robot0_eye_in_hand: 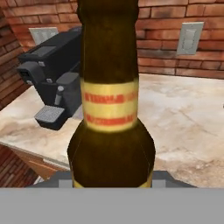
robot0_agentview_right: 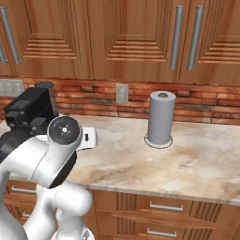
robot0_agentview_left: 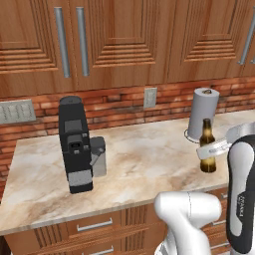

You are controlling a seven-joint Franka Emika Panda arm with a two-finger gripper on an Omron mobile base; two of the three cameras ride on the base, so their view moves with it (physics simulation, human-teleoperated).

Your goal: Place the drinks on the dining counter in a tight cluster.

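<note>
The slim brown glass bottle [robot0_agentview_left: 207,162] stands upright near the front right of a marble counter [robot0_agentview_left: 144,159] backed by wooden wall cabinets. My gripper [robot0_agentview_left: 206,149] is at its shoulder, and a white finger lies across the glass at label height, shut on it. In the hand view the brown bottle [robot0_eye_in_hand: 109,109], with its red-yellow label, rises very close in front of the camera and covers my fingertips. In the right base view my own arm hides the bottle. The olive-yellow bottle, the small red-capped bottle and the dining counter are out of view.
A black coffee machine [robot0_agentview_left: 74,144] [robot0_agentview_right: 29,110] [robot0_eye_in_hand: 52,74] stands at the counter's left. A grey paper towel roll [robot0_agentview_left: 204,112] [robot0_agentview_right: 161,117] stands just behind the bottle. The brick wall carries an outlet [robot0_agentview_left: 150,97]. Drawers [robot0_agentview_left: 94,224] run below the front edge.
</note>
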